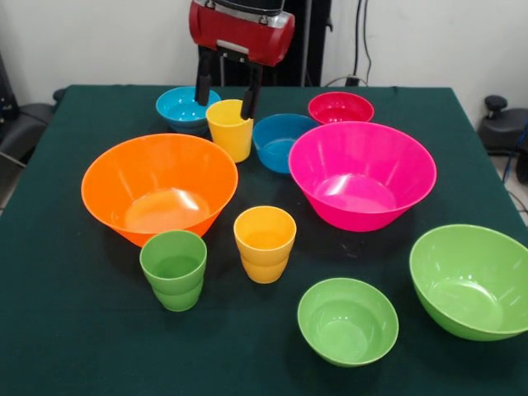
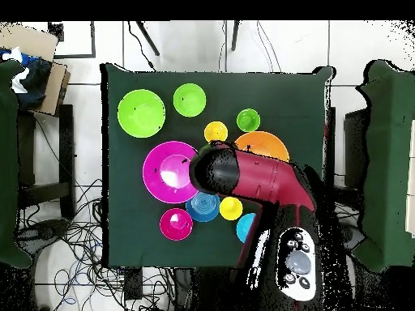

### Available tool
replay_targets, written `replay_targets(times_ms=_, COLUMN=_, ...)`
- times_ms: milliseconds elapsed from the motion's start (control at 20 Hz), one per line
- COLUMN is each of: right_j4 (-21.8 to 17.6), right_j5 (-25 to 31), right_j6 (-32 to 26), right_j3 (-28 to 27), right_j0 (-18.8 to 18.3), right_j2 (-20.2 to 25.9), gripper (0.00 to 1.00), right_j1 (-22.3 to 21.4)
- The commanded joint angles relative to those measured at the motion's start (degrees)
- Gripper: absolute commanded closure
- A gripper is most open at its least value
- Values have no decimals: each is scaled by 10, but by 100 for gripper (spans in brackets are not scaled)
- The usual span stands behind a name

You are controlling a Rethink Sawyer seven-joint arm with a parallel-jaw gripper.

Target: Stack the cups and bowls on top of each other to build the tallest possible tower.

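Cups, bowls unstacked; claw above yellow cup.

Dark green tablecloth; cardboard box off table corner; cables on floor.

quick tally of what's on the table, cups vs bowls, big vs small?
Cups: 3, namely green cup, orange-yellow cup, yellow cup
Large bowls: 3, namely orange bowl, hot pink bowl, large lime green bowl
Small bowls: 4, namely small lime green bowl, light blue bowl, darker blue bowl, red-pink bowl
Total: 10
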Motion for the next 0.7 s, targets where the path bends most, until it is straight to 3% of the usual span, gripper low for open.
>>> replay_targets(times_ms=50, right_j4=4, right_j5=61, right_j6=12, right_j3=37, right_j0=11, right_j2=80, gripper=0, right_j1=9)
replay_targets(times_ms=700, right_j4=-1, right_j5=45, right_j6=28, right_j3=46, right_j0=10, right_j2=81, gripper=0, right_j1=8)
